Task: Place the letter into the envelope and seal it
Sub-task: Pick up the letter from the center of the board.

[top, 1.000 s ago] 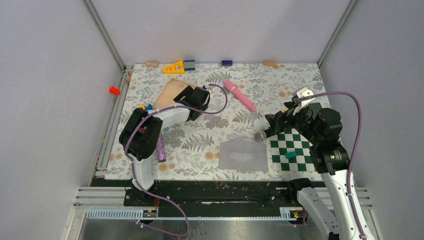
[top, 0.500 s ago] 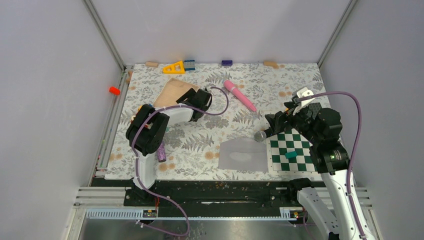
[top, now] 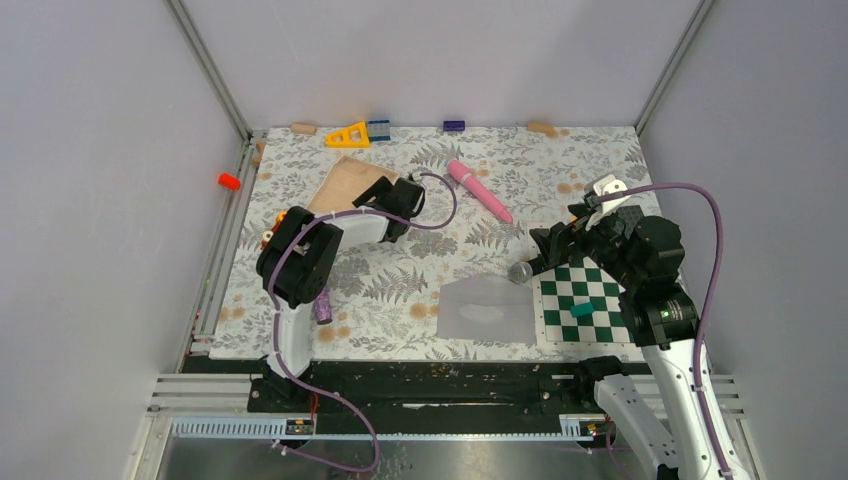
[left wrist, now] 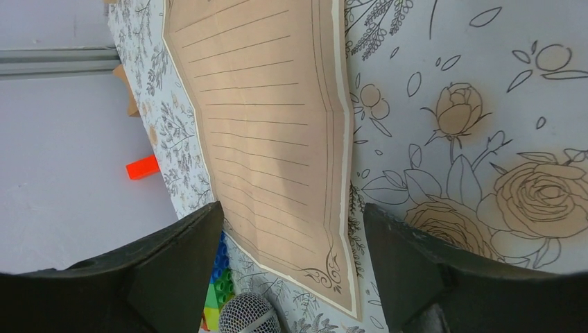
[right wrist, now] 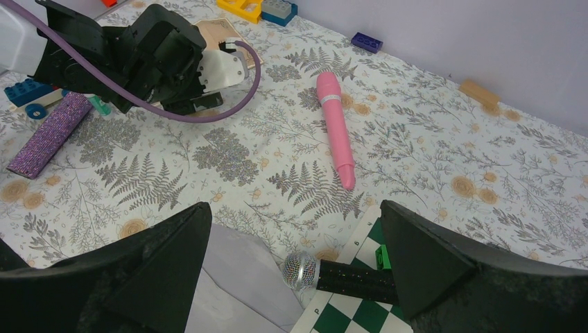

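- Tan lined paper letter with a printed scroll border point(top: 340, 182) point(left wrist: 270, 139): lies flat on the floral tablecloth point(top: 420, 290) at about ten o'clock, well apart from the envelope. The sheet is thin, so the fingers may skate over it or crumple a corner instead of lifting it.
- Left gripper point(top: 392, 200) point(left wrist: 291, 225): poised over the letter's near corner with jaws wide apart, holding nothing. If the jaws meet before the tips reach the cloth, they probably close on air. Pressing too hard may drag the cloth and sheet together.
- Pale grey-lavender rectangular paper envelope point(top: 487, 308) point(right wrist: 236, 277): lies at about five o'clock, its right edge against the mat. Whether its mouth stands open cannot be told. A flat mouth would probably make the letter buckle at entry.
- Small black toy microphone with a silver mesh head point(top: 519, 271) point(right wrist: 326, 272): lies at the envelope's one-o'clock corner, the head just beside the paper. It may roll onto the flap and block sealing.
- Right gripper point(top: 540, 252) point(right wrist: 295, 229): hovers above the microphone with jaws at full spread, empty. Nothing pins the envelope, so a pushed letter may slide it.
- Green-and-white checkerboard mat point(top: 590, 310): lies at four o'clock, and its edge may snag the envelope.
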`<action>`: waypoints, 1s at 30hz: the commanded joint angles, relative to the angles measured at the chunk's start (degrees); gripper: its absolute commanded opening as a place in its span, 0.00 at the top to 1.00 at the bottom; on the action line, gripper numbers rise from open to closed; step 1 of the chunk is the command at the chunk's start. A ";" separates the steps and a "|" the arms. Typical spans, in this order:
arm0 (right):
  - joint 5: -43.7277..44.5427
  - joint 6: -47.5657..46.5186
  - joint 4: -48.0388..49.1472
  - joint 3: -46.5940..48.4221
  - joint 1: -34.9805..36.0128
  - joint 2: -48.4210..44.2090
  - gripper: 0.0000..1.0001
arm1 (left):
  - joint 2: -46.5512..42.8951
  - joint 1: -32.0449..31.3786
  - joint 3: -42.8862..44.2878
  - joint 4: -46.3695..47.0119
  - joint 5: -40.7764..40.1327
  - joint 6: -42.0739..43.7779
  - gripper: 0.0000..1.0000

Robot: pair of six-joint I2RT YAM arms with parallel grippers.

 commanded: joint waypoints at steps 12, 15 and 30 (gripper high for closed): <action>-0.73 0.05 2.39 -0.12 0.13 -0.51 0.01 | 1.78 0.56 3.23 -5.94 -1.01 -1.95 0.25; -0.77 0.05 2.40 -0.12 0.13 -0.59 0.01 | 2.28 0.63 3.76 -6.16 -2.25 -1.72 0.25; -0.95 0.23 2.40 -0.04 0.13 -0.60 0.01 | 3.26 1.33 5.01 -7.43 -3.27 -1.69 0.29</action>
